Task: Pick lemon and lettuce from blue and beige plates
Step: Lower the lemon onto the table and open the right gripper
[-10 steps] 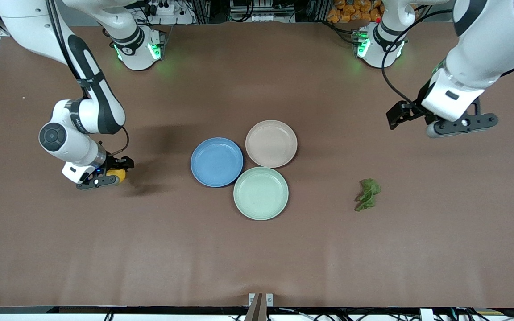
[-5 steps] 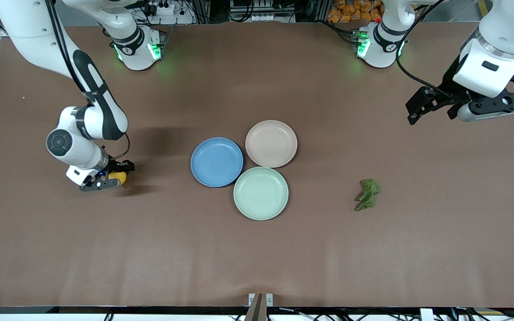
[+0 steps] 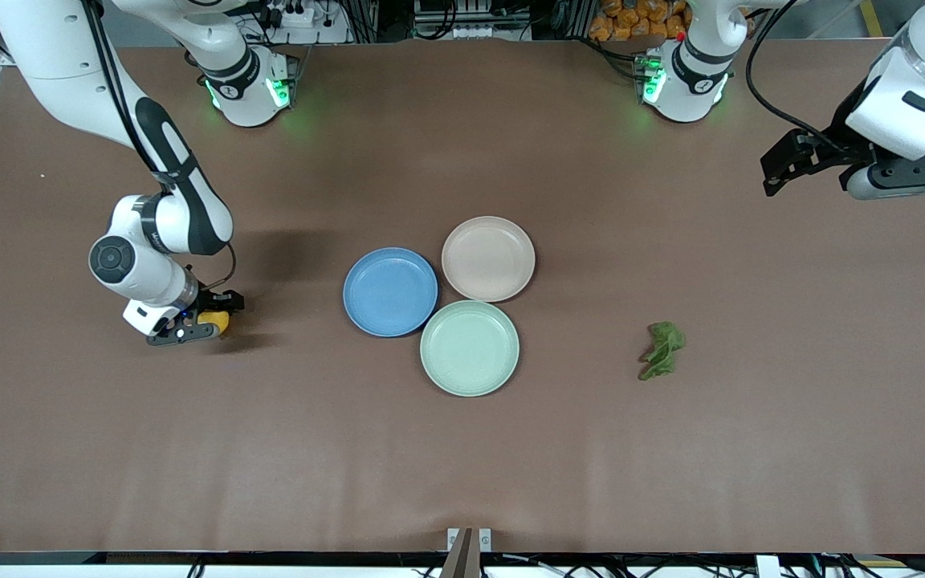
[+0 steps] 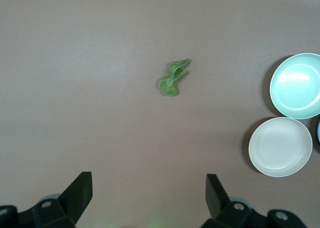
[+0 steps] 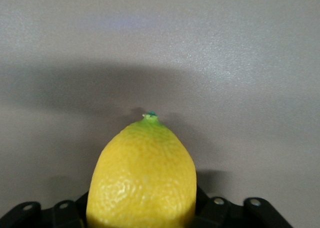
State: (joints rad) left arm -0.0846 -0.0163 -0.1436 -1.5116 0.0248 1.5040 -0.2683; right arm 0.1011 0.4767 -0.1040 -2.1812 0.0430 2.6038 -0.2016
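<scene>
The lemon (image 3: 214, 319) is in my right gripper (image 3: 204, 323), which is shut on it just above the bare table toward the right arm's end. In the right wrist view the lemon (image 5: 142, 178) fills the space between the fingers of the right gripper (image 5: 142, 210). The lettuce (image 3: 662, 350) lies on the table toward the left arm's end; it also shows in the left wrist view (image 4: 173, 78). My left gripper (image 3: 912, 178) hangs high, open and empty (image 4: 148, 189). The blue plate (image 3: 390, 291) and the beige plate (image 3: 488, 258) are empty.
A mint-green plate (image 3: 470, 348) touches both other plates and lies nearer the front camera. It shows in the left wrist view (image 4: 296, 85) beside the beige plate (image 4: 280, 147). Both arm bases stand along the table's edge farthest from the front camera.
My left gripper has risen and moved away from the lettuce toward the left arm's end of the table. My right gripper has come down with the lemon, to just above the table.
</scene>
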